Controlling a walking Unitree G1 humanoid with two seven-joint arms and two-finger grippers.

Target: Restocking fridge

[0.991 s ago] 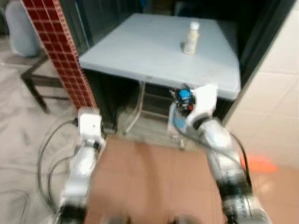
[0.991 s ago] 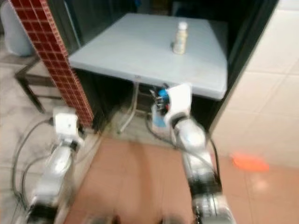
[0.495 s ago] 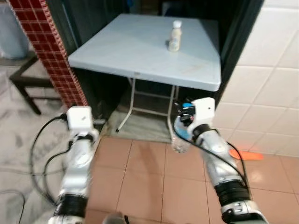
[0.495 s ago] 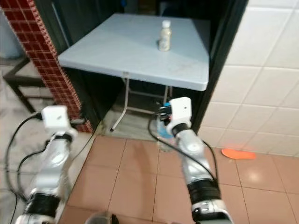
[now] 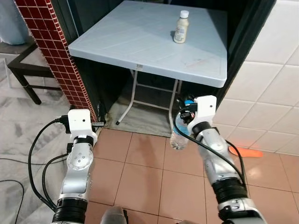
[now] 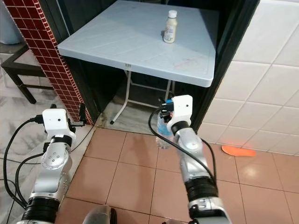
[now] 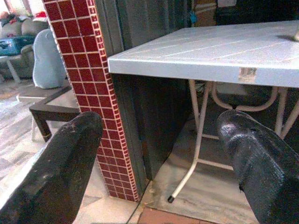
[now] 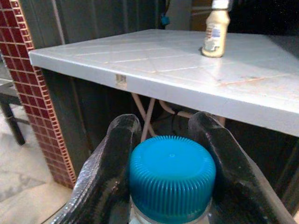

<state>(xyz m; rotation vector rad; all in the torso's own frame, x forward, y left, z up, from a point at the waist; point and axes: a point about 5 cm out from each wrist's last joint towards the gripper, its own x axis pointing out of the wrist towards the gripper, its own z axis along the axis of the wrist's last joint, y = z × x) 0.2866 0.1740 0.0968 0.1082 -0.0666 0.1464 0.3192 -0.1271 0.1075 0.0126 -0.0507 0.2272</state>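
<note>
Blue-capped and clear, the water bottle hangs from the right gripper, whose two fingers pinch it at the neck just under the cap. It sits low and in front of the near edge of the white table, over the tiled floor.

Risks, as I judge them:
- The hold is on the neck alone, with the full weight of the body dangling below. A jolt while walking could swing the bottle and let it slip out through the fingers onto the tiles.
- Most of the bottle is lower than the tabletop and close to its edge. Moving the arm straight forward could knock the bottle against the rim of the table.
- A cable loops on the floor at the near left, by the left arm. A step that way could snag it.
- No fridge can be made out, so the robot must turn or walk with the load; the brick pillar on the left and the dark frame on the right leave a narrow way.

The left gripper is spread wide and holds nothing, pointing toward the table legs and pillar.

Count: two bottles, the clear one in the grip and one cream bottle standing upright at the far side of the table; one table; two grippers; one orange thing on the floor at right.
</note>
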